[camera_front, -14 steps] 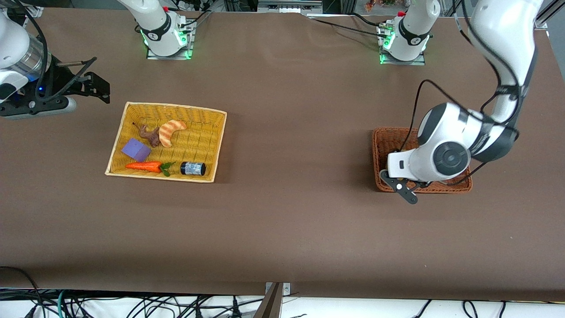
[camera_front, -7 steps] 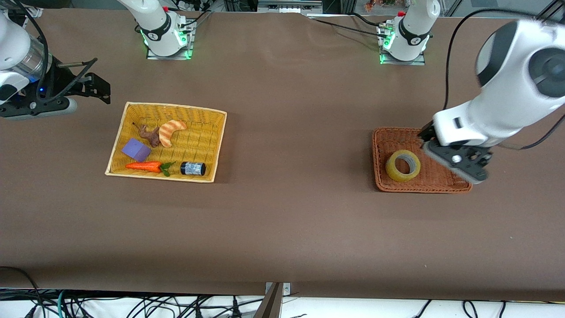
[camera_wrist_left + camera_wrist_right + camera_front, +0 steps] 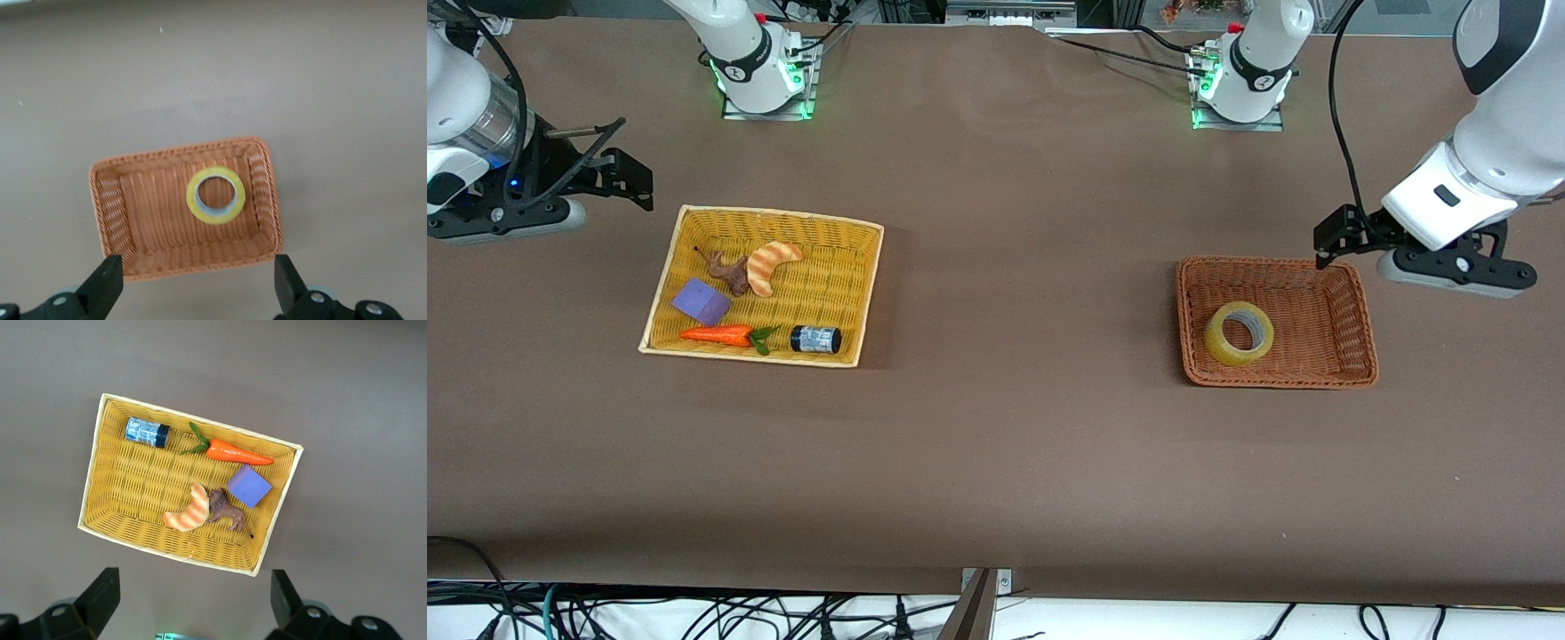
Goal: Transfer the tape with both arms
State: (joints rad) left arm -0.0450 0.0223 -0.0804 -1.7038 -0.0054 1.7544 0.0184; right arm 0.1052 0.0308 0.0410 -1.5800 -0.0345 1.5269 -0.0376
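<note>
- Front view: we see the tape [image 3: 1239,332] lying flat in the brown basket [image 3: 1276,380], seemingly delivered; the left gripper [image 3: 1347,242] hangs well above the basket's rim, empty.
- Left wrist view: jaws wide, tape [image 3: 215,195] untouched; we judge retreat is next.
- Right wrist view: the right gripper [image 3: 190,603] waits wide open above the yellow basket [image 3: 90,487] of toys; nothing obstructs.

Brown cloth-covered table [image 3: 1014,444], tangled black cables [image 3: 694,613] on the pale floor along its near edge.
</note>
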